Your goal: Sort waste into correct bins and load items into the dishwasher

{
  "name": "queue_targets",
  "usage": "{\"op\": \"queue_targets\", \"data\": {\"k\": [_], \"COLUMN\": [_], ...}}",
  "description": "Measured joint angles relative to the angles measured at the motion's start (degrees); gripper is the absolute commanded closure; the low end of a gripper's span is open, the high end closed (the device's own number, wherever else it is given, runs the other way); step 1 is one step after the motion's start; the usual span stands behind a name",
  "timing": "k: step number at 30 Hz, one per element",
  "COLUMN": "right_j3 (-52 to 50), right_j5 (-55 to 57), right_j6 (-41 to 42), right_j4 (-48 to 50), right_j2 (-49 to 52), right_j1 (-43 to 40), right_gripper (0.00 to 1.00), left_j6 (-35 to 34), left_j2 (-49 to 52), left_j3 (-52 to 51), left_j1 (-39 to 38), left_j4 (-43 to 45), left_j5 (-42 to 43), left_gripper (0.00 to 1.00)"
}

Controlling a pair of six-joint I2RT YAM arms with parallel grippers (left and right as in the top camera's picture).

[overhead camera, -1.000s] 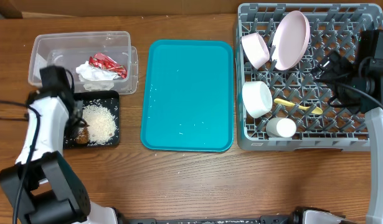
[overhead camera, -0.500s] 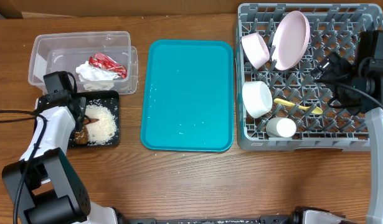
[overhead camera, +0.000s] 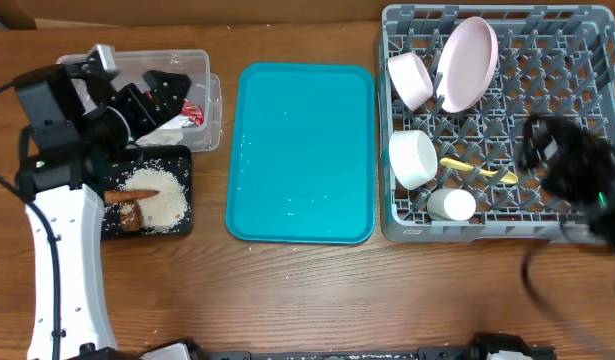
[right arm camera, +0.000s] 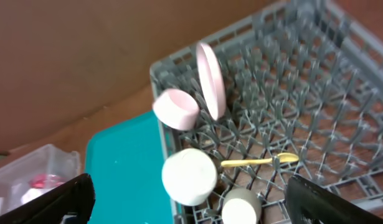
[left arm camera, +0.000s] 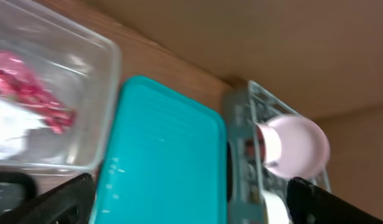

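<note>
Five dishes sit in the large square grey plastic dish rack (overhead camera: 557,60) ahead of the right jaws: the pale pink round plate (overhead camera: 467,62) on edge, a small pink bowl (overhead camera: 410,80), a small white bowl (overhead camera: 412,158), a small white cup (overhead camera: 452,205) and the small yellow plastic spoon (overhead camera: 477,168). Those jaws are spread wide with nothing between them. Their arm has risen higher over the rack's right side; overhead it is only a dark smear, so its exact place is uncertain.

The left jaws, likewise gaping and empty, have lifted off the shallow black rectangular tray (overhead camera: 185,230) and now hang over the clear plastic rectangular tub (overhead camera: 199,62). Below and behind them the tray holds the loose white rice (overhead camera: 162,195), the small orange stick (overhead camera: 117,196) and the brown food lump (overhead camera: 131,216). The tub holds the red shiny wrapper (left arm camera: 29,93) and crumpled white paper (left arm camera: 7,137). The teal serving tray (overhead camera: 302,150) between the two pairs of jaws is bare. Both arms pulling away unladen suggests sorting and loading are finished.
</note>
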Motion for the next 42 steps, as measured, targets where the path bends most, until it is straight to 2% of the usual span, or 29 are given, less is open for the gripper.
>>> {"op": "queue_targets", "data": {"k": [3,5,13,14,17,20,23,26,28,31,34,37,42], "right_j3": [0.92,1.11,1.03,0.92,-2.91,-15.85,-34.32,-56.89,-66.93,-79.82,-88.15,-91.89,-91.95], "right_j5": [-0.26,-0.26,1.60,1.77,2.19,2.29,0.33,-0.50,-0.35,-0.22,0.26,0.44,0.42], "right_j6": [0.33,0.59,-0.35,-0.48,-0.74,-0.83,-0.90,-0.90,-0.94,-0.94,-0.96,-0.90,-0.76], "right_j4": [-1.53,-1.99,-10.51,-10.40,-1.27,18.75,37.53,55.43,63.14,69.68,72.78,71.82,66.66], "right_j2": [-10.32,-13.68,-14.47,-14.47,-14.95,-17.84,-23.67,-33.66,-39.93,-48.11,-51.47,-53.94,-55.45], "right_j1": [-0.02,-0.02,0.00,0.13,1.18,1.38,1.57,4.28,6.25,8.15,8.74,8.79,8.94], "right_gripper": [0.00,0.00,0.00,0.00,0.00,0.00,0.00,0.00,0.00,0.00,0.00,0.00,0.00], "left_j6": [0.02,0.02,0.02,0.02,0.02,0.02,0.02,0.02,0.02,0.02,0.02,0.02,0.02], "left_j2": [0.70,0.76,0.79,0.79,0.79,0.79,0.79,0.79,0.79,0.79,0.79,0.81,0.81], "left_j3": [-0.02,0.00,-0.02,0.00,0.00,0.00,0.00,0.00,-0.02,-0.02,-0.02,-0.02,-0.02], "left_j1": [-0.50,-0.50,-0.50,-0.50,-0.50,-0.50,-0.50,-0.50,-0.50,-0.50,-0.50,-0.50,-0.50], "left_j4": [-1.22,-1.22,-1.27,-1.25,-1.27,-1.27,-1.27,-1.22,-1.22,-1.18,-1.20,-1.25,-1.25], "left_j5": [0.76,-0.48,-9.03,-9.70,-10.88,-11.32,-11.65,-11.85,-11.89,-11.98,-11.98,-11.98,-11.98], "left_gripper": [0.00,0.00,0.00,0.00,0.00,0.00,0.00,0.00,0.00,0.00,0.00,0.00,0.00]}}
